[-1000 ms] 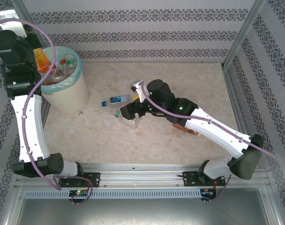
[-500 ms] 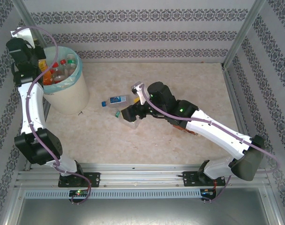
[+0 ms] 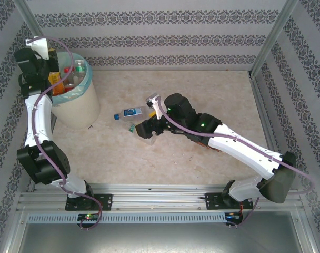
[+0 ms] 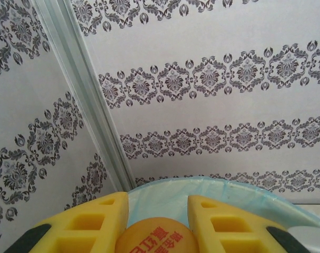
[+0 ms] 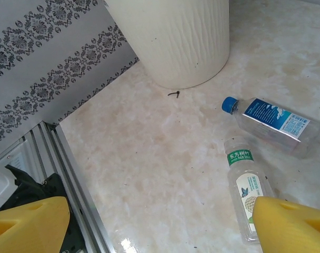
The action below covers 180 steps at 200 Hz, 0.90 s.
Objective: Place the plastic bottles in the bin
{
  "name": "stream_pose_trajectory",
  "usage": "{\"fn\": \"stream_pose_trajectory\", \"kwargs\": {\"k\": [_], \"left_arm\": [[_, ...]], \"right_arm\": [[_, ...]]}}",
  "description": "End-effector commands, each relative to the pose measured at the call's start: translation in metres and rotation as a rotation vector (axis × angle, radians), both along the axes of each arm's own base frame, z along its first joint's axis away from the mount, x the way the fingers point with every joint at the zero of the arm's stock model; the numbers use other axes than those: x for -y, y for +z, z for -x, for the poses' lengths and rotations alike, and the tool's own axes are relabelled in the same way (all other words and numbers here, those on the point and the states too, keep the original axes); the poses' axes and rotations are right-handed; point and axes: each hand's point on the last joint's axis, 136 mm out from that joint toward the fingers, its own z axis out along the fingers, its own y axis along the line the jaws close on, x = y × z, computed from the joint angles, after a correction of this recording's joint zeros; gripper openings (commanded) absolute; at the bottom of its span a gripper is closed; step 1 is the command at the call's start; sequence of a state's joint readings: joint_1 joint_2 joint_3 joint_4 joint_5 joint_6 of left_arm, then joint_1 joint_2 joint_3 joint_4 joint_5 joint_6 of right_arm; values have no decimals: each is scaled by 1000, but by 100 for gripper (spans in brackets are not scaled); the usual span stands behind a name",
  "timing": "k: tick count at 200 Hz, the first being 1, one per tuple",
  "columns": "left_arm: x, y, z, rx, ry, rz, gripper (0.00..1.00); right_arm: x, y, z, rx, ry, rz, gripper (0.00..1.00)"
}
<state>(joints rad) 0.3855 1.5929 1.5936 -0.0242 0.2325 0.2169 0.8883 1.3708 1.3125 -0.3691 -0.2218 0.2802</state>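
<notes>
Standing the left arm (image 3: 36,121) tall at the far-left corner, with its wrist bent over the left rim of the bin (image 3: 78,108). Clamping an orange bottle (image 4: 157,238) between the yellow fingers (image 4: 91,226) of the left end effector (image 4: 158,208), both fingers touching it, directly above the teal liner (image 4: 218,192).

Stretching the right arm (image 3: 239,147) low and long from its base across the surface (image 3: 212,95) to the middle, wrist turned toward the bin. Showing the right end effector (image 5: 161,211) spread wide and gripping nothing, poised well above a green-labelled bottle (image 5: 244,195) whose base appears beside one finger in the wrist view.

Counting two arms, one bin and one orange bottle in the grip. Counting two clear bottles lying on their sides on the surface: the green-labelled bottle and, just beside it on the far side, a blue-capped bottle (image 3: 129,112). Glimpsing a brown thing (image 3: 205,145) under the right forearm, too hidden to name. Making out at least two red-capped bottles (image 3: 70,78) inside the bin, without managing an exact count there.
</notes>
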Motion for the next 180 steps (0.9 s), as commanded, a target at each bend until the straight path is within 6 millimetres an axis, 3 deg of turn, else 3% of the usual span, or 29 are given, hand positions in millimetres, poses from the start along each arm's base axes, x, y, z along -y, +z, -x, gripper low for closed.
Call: {"fn": "stream_pose_trajectory", "kwargs": {"k": [1, 77, 108, 146, 180], "left_arm": [[-20, -47, -9, -143, 50, -28, 0], [-17, 40, -15, 101, 39, 17, 0], [-22, 63, -14, 217, 66, 24, 0], [-26, 74, -13, 322, 83, 30, 0], [-38, 55, -20, 349, 114, 35, 0]], "right_arm": [[-7, 3, 1, 28, 19, 4, 90], [-14, 6, 0, 34, 32, 13, 89], [-16, 8, 0, 41, 35, 16, 88], [-17, 10, 0, 53, 34, 26, 88], [-19, 8, -1, 55, 34, 31, 88]]}}
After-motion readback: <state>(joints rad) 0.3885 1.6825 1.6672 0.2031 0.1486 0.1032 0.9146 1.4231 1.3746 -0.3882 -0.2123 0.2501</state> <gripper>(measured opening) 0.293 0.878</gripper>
